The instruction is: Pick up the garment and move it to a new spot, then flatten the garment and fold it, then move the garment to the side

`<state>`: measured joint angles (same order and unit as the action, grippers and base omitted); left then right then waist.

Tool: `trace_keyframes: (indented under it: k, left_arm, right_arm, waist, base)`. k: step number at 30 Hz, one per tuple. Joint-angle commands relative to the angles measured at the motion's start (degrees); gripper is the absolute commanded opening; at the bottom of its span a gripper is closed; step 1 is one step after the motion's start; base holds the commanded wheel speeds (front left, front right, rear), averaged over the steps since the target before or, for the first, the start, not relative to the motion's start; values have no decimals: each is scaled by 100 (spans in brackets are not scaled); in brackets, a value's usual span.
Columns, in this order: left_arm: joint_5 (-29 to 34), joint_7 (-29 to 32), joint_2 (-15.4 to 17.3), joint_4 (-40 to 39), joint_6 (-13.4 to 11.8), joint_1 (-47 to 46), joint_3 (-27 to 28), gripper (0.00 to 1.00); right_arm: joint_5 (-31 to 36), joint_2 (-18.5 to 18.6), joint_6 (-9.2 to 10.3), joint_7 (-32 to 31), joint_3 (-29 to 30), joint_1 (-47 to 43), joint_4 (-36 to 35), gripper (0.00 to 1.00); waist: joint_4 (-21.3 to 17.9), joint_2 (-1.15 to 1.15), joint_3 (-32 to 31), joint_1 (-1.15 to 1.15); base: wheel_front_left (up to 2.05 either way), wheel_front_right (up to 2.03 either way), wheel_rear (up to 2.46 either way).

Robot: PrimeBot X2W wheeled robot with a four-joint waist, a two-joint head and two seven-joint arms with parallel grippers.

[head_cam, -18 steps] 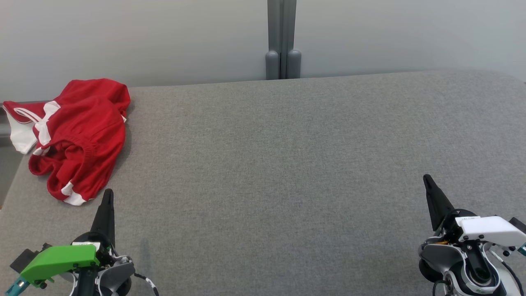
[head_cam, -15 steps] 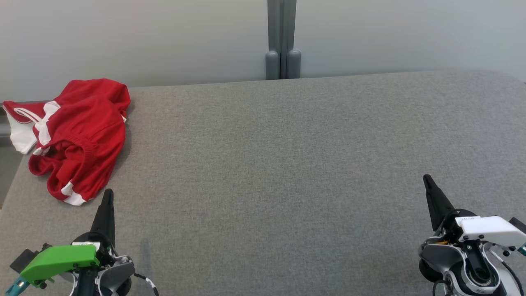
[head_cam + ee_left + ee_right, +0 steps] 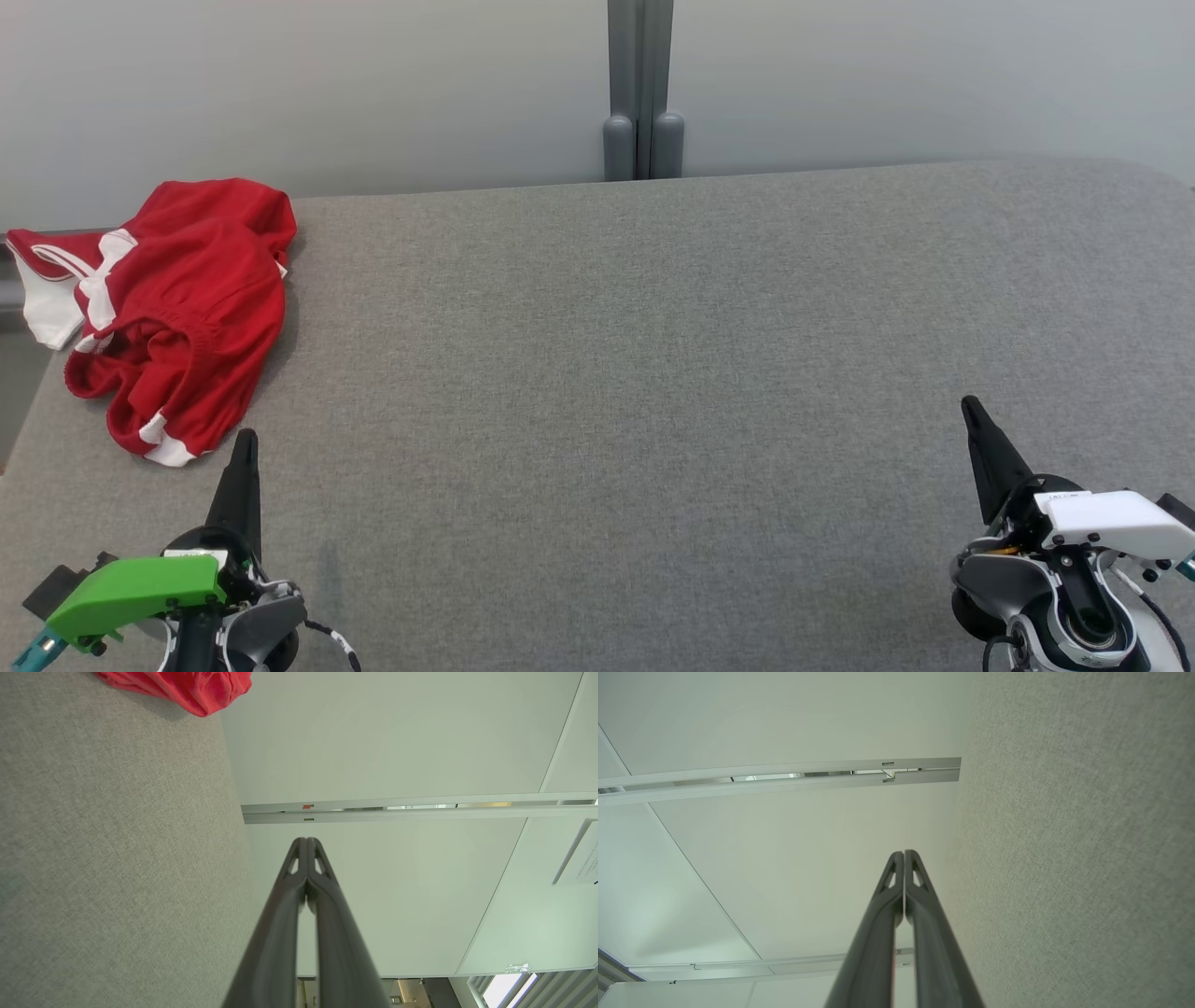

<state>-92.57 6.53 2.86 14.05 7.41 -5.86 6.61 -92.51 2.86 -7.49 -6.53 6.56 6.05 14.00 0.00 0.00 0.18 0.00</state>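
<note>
**Shorts heaped at far left corner**

The grey fabric table carries crumpled red shorts at its far left corner. The left gripper is near them, the right gripper well apart; both are clenched, empty.

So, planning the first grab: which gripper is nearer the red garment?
Left. The left gripper sits just short of the garment; the right gripper is far across the table.
</note>
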Motion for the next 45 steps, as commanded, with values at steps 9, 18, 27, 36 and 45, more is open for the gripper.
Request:
trace_keyframes:
  k: [9,18,27,36,45]
  left_arm:
    - [32,13,6,-9,35,-76,2,0]
    - [32,13,6,-9,35,-76,2,0]
    - [32,13,6,-9,35,-76,2,0]
    - [0,0,0,0,0,0,0,100]
    - [25,-147,-40,141,-16,196,-170,100]
  right_arm:
    - [21,6,0,-7,-3,38,6,0]
    - [21,6,-1,-7,-4,38,6,0]
    - [21,6,0,-7,-4,38,6,0]
    - [0,0,0,0,0,0,0,100]
    - [81,-48,2,149,-99,-211,151,100]
  waist:
    - [0,0,0,0]
    - [0,0,0,0]
    - [0,0,0,0]
    - [0,0,0,0]
    - [-2,0,-8,0]
  base:
    - [0,0,0]
    - [0,0,0]
    - [0,0,0]
    - [0,0,0]
    - [0,0,0]
